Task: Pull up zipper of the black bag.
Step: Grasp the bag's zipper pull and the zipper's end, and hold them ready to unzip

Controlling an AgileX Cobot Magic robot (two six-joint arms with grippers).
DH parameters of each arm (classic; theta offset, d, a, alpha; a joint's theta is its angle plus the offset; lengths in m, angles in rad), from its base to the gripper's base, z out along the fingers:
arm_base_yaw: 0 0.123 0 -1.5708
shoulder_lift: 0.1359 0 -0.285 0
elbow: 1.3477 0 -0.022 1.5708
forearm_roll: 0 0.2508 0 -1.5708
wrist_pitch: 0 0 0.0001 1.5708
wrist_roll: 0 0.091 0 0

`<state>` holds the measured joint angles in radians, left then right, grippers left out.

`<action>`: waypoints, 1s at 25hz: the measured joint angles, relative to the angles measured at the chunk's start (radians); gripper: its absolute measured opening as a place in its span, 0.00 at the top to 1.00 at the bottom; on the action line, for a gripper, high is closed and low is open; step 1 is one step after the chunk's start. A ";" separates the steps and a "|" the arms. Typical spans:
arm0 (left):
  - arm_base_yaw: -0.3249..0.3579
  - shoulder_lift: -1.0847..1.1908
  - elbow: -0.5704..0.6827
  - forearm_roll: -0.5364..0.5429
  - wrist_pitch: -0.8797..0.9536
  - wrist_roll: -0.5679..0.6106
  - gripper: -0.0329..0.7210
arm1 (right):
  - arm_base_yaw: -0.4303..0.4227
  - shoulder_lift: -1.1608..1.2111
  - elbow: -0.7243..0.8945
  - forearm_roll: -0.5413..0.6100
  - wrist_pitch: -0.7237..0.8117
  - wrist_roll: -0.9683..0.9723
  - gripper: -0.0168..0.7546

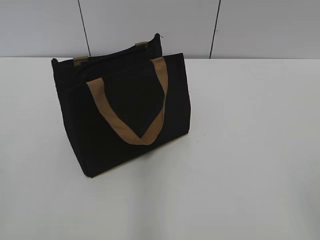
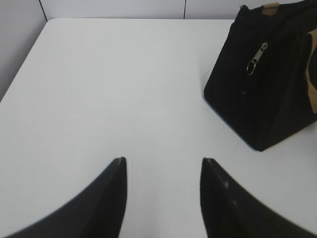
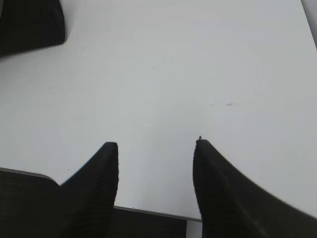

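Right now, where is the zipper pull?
In the left wrist view, the zipper hangs on the black bag end panel, upper right, near the top edge.

Bright, even light w/ white table [image 1: 250, 150] near blown out. Black bag [image 1: 120, 125] reads as flat dark mass, soft shadow underneath. Wrist views: fingers [image 2: 104, 198] blurry, out of focus.

A plain white table [image 1: 250, 150] carries a single black bag [image 1: 120, 135] with tan strap handles [image 1: 145, 135], standing upright toward the left rear of the tabletop.
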<state>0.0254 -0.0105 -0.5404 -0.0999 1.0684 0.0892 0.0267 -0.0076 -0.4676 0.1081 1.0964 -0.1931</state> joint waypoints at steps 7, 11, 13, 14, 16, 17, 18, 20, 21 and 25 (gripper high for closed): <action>0.000 0.000 0.000 0.000 0.000 0.000 0.50 | 0.000 0.000 0.000 0.000 0.000 0.000 0.49; 0.000 0.000 0.000 0.000 0.000 -0.001 0.50 | 0.000 0.000 0.000 0.000 0.000 0.000 0.49; 0.000 0.000 0.000 0.000 0.000 -0.001 0.50 | 0.000 0.000 0.000 0.000 0.000 0.000 0.49; 0.000 0.000 0.000 0.000 0.000 -0.001 0.51 | 0.000 0.000 0.000 0.000 0.000 0.000 0.49; 0.000 0.000 0.000 0.000 0.000 -0.001 0.52 | 0.000 0.000 0.000 0.000 0.000 0.000 0.49; 0.000 0.000 0.000 0.000 0.000 -0.001 0.52 | 0.000 0.000 0.000 0.000 0.000 0.000 0.49; 0.000 0.000 0.000 0.000 0.000 -0.001 0.53 | 0.000 0.000 0.000 0.000 0.000 0.000 0.49; 0.000 0.000 0.000 0.000 0.000 -0.001 0.54 | 0.000 0.000 0.000 0.000 0.000 0.000 0.49; 0.000 0.000 0.000 0.000 0.000 -0.001 0.54 | 0.000 0.000 0.000 0.000 0.000 0.000 0.49; 0.000 0.000 0.000 0.000 0.000 -0.001 0.54 | 0.000 0.000 0.000 0.000 0.000 0.000 0.49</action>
<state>0.0254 -0.0105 -0.5404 -0.0999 1.0684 0.0883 0.0267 -0.0076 -0.4676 0.1081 1.0964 -0.1931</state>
